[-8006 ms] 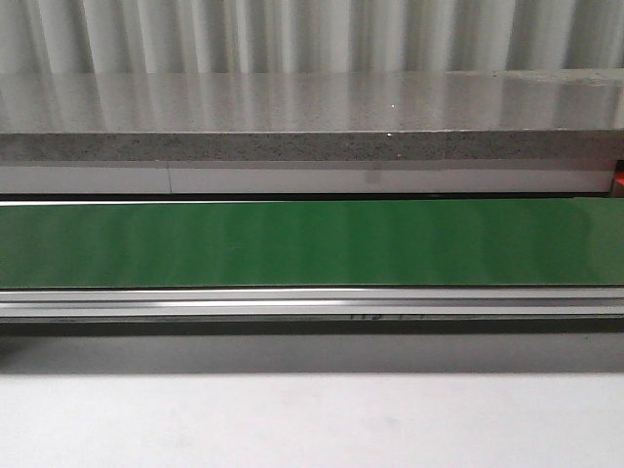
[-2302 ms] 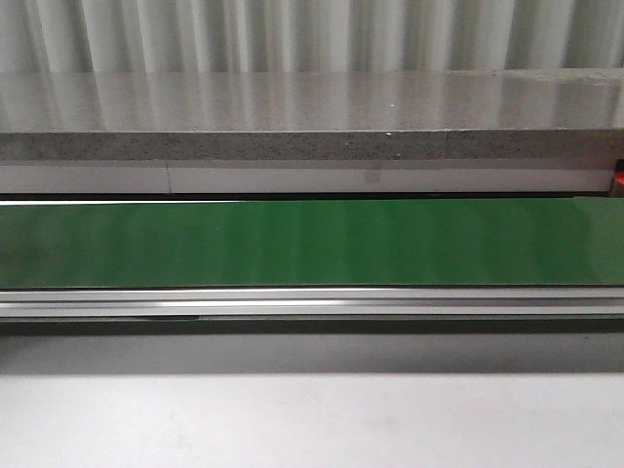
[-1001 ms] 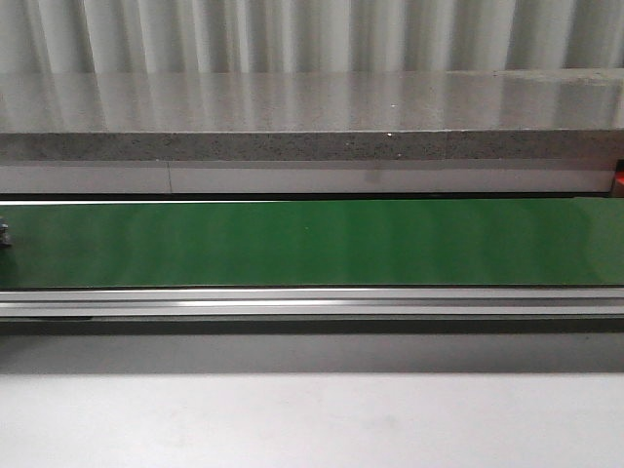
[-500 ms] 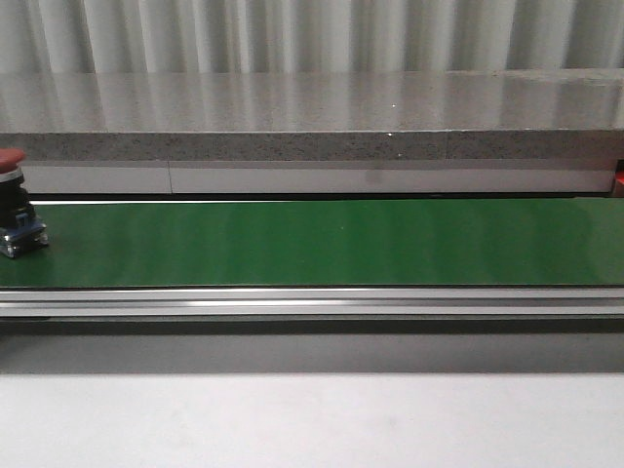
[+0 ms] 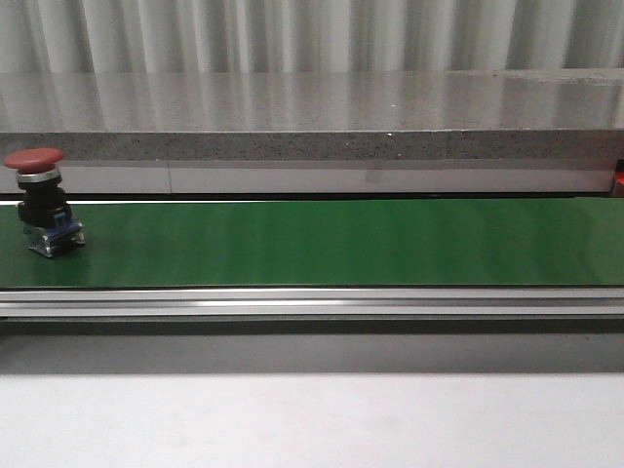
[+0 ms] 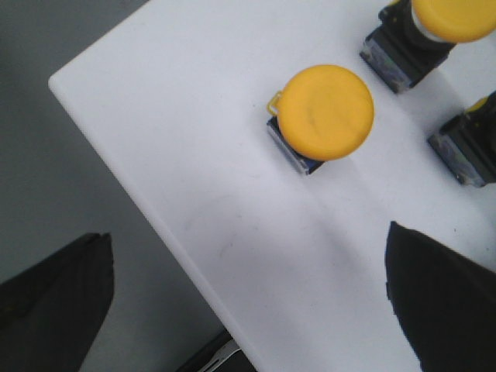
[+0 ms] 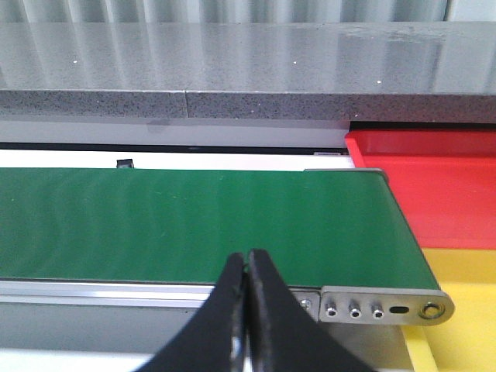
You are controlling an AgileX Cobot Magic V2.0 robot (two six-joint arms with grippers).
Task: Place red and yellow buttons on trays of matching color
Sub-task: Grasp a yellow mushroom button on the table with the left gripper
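A red button (image 5: 41,202) with a black body stands upright on the green belt (image 5: 331,242) at its far left in the front view. Neither gripper shows there. In the left wrist view, my left gripper (image 6: 252,298) hangs open over a white board (image 6: 232,155) that carries yellow buttons (image 6: 324,114), one close ahead and others (image 6: 442,31) at the frame's edge. Nothing is between its fingers. My right gripper (image 7: 248,267) is shut and empty, just short of the belt's (image 7: 194,225) end. A red tray (image 7: 434,182) and a yellow tray (image 7: 457,310) sit beside that end.
A grey stone ledge (image 5: 312,117) runs behind the belt, and a metal rail (image 5: 312,302) along its near side. The white board's edge (image 6: 132,190) drops to a grey surface. The belt's end bracket (image 7: 384,304) lies close to the right fingers.
The red button came into view at the left edge of the belt and has moved to the right along it. Before that the belt was bare.
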